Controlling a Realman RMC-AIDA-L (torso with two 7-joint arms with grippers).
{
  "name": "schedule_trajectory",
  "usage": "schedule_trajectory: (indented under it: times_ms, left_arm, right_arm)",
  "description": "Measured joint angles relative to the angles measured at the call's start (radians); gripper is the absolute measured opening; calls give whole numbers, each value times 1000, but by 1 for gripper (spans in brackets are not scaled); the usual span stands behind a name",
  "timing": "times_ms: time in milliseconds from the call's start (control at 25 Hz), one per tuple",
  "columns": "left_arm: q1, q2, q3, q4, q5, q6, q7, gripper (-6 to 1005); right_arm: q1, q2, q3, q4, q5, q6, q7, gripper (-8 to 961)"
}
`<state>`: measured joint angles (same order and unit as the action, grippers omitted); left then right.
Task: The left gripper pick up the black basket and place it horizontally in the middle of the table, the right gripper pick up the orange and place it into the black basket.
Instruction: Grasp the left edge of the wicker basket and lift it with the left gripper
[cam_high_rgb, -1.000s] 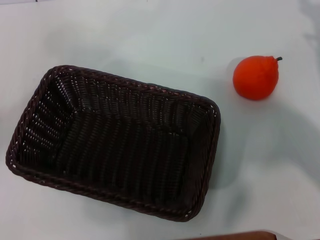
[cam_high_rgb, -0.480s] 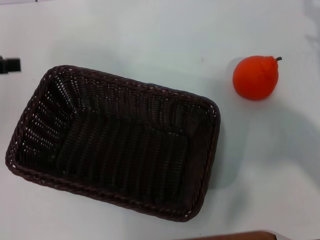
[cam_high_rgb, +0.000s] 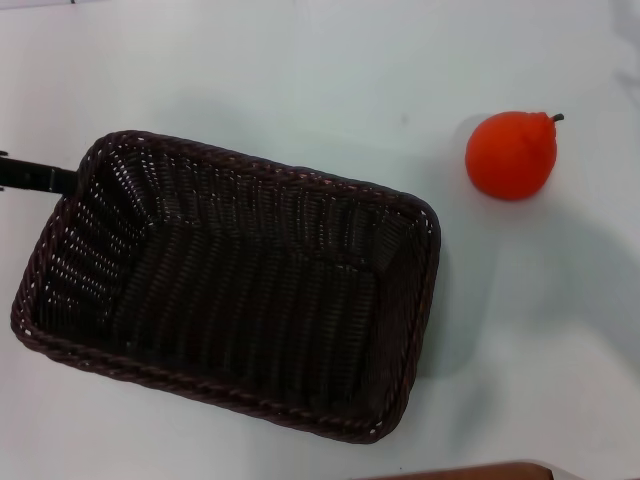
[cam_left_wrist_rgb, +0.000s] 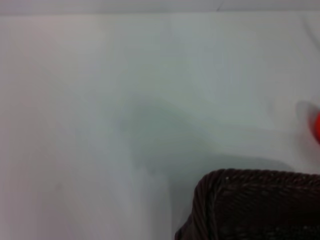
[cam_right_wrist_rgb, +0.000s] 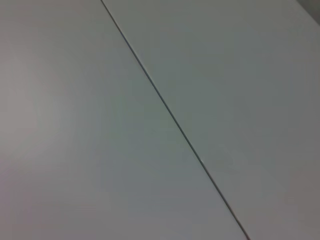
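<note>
step: approach to basket pickup, judged early, nothing lifted
left gripper (cam_high_rgb: 38, 177): black bar at far-left corner of basket rim; fingers open or closed, cannot tell
basket (cam_high_rgb: 230, 280): on tabletop (cam_high_rgb: 300, 70), skewed, empty
orange (cam_high_rgb: 511, 155): on tabletop, right of basket, well apart
right gripper: not in view
next: left needs a hold on rim, then turn basket level at centre

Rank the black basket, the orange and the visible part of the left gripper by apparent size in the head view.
1. The black basket, by far the largest.
2. The orange.
3. The left gripper, only a thin black bar showing at the basket's left end; its full size is out of view.
</note>
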<state>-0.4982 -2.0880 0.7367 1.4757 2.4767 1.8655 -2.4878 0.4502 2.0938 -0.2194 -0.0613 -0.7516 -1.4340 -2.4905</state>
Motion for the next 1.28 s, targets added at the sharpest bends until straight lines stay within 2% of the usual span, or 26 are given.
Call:
schedule_trajectory:
  times_ms: [360,400,480,720,1160,1280]
  left_arm:
    - [-23,-37,74,1,110,-2,-37,699]
    - [-25,-51,92,-2,141,-7,-38,698]
    - [-26,-59,106,-7,164,-12,-38,697]
    - [-21,-70,134,-19,193,-29,-42,694]
    - [-17,-73,131,-24,187,-40,-47,262]
    - [-17,-73,130,-29,187,-42,-47,237]
  right_arm:
    - [-2,-1,13,0,0,11,-1,788]
    - [-2,-1,13,0,0,11,-2,788]
    - [-2,-1,13,0,0,12,-3,788]
    - [-2,-2,13,0,0,18,-4,787]
    - [-2,-1,11,9,0,41,1,785]
    - [-4,-1,12,11,0,38,1,785]
